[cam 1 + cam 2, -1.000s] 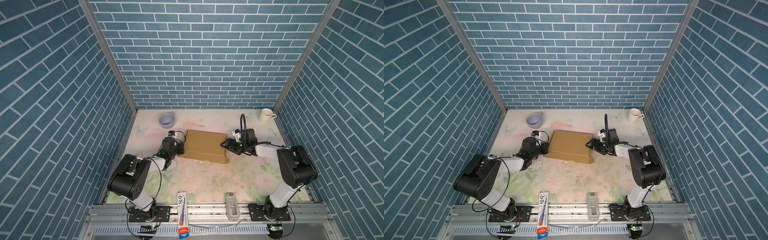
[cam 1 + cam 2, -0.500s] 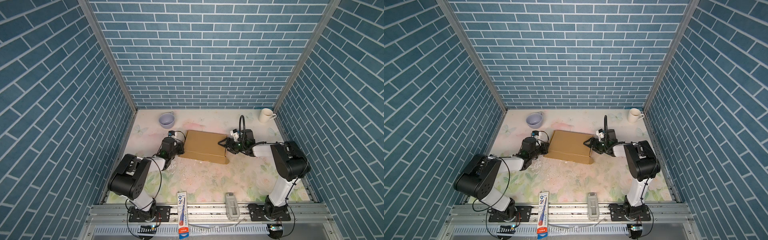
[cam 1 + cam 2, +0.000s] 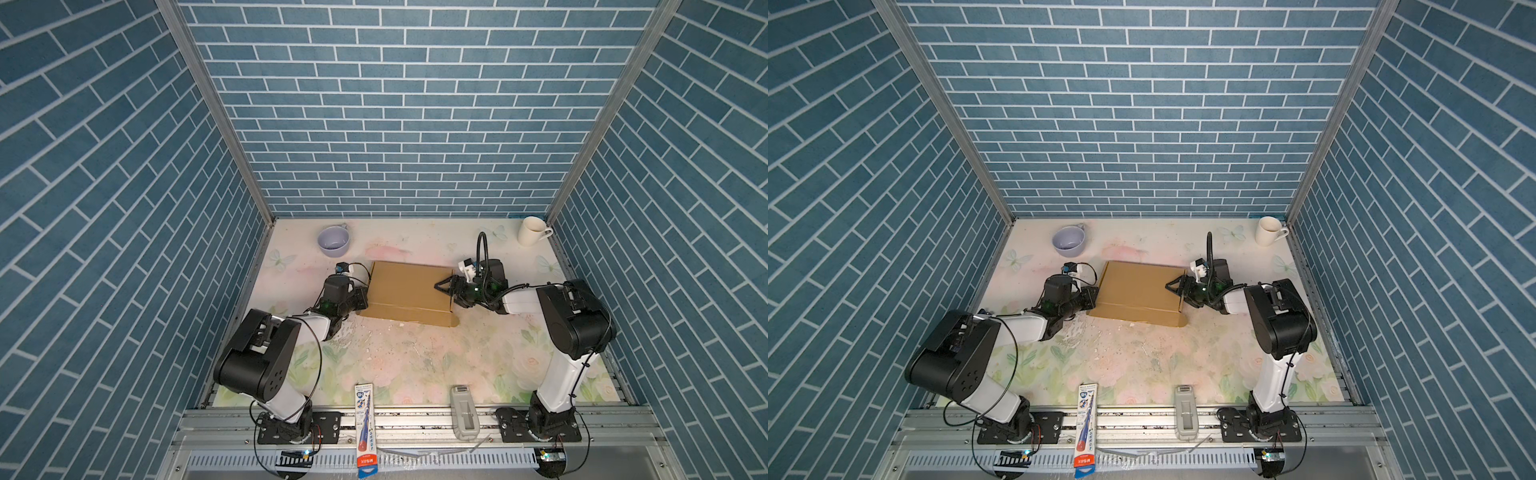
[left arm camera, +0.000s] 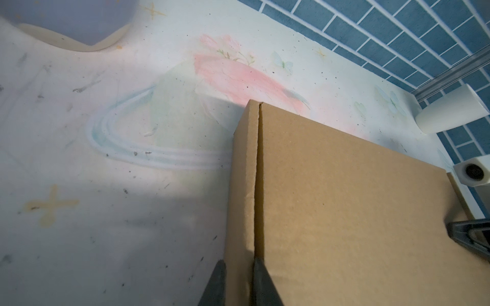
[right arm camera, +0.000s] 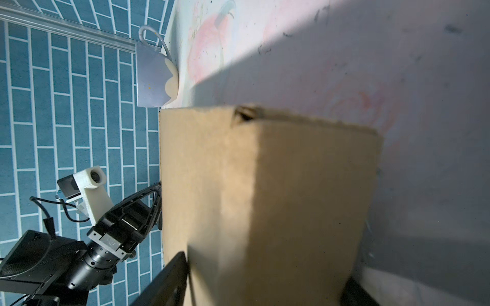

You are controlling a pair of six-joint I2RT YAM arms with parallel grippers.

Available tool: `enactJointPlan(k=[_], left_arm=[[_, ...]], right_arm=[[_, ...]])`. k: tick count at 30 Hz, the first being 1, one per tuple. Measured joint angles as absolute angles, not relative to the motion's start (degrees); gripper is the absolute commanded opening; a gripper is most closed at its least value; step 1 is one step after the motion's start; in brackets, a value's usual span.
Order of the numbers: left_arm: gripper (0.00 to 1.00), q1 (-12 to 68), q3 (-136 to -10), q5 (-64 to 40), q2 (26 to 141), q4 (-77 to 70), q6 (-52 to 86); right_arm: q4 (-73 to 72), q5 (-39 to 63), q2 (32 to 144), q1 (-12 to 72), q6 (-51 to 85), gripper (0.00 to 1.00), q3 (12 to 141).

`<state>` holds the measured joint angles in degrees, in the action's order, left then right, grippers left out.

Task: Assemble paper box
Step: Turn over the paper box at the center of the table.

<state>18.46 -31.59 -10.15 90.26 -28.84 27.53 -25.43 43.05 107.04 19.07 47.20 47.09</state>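
Note:
The paper box (image 3: 409,291) (image 3: 1140,291) is a shallow brown cardboard box lying closed in the middle of the table. My left gripper (image 3: 363,297) (image 4: 238,262) is at its left end. The jaws are slightly apart and straddle the left side wall, with one fingertip (image 4: 258,265) on the seam beside the lid. My right gripper (image 3: 446,291) (image 5: 265,273) is open wide around the box's right end. One of its fingers (image 5: 172,278) lies against the lid and the other sits low by the table. A small tab (image 3: 453,322) sticks out at the box's front right corner.
A lilac cup (image 3: 333,241) stands at the back left and a white mug (image 3: 533,231) in the back right corner. A blue and red packet (image 3: 365,419) and a grey device (image 3: 463,411) lie on the front rail. Brick-patterned walls close in three sides.
My right gripper has moved left onto the box's right end and its jaws have narrowed. The left jaws have parted a little. The box has stayed in place.

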Motion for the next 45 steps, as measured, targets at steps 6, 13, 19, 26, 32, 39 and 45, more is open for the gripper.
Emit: enactJointPlan(k=[6, 13, 19, 26, 32, 39, 45], left_arm=[[0.27, 18.7, -31.59, -9.67, 88.99, -26.11, 27.62], [0.33, 18.72, -31.68, -9.19, 88.82, -24.99, 27.9], [0.39, 18.72, -32.29, -8.78, 87.0, -20.88, 27.64], [0.43, 19.99, -35.66, -11.14, 83.18, -17.34, 27.24], [0.48, 20.34, -39.66, -11.99, 78.39, -14.7, 25.56], [0.51, 20.34, -46.87, -10.7, 71.4, -4.12, 18.83], [0.54, 20.93, -52.97, -9.78, 62.63, 5.61, 10.39]], right_arm=[[-27.59, 43.05, 107.04, 19.09, 48.73, 0.67, 47.09], [-29.95, 43.27, 107.04, 19.07, 51.22, 0.47, 47.09], [-30.11, 43.57, 107.04, 19.07, 51.2, 0.45, 47.09], [-28.62, 45.08, 106.94, 20.1, 51.13, 0.44, 47.09], [-28.29, 45.95, 106.72, 20.58, 51.22, 0.42, 47.09], [-25.61, 46.11, 104.9, 20.51, 54.3, 0.4, 47.31], [-17.82, 45.04, 99.46, 20.49, 59.72, 0.4, 49.23]])
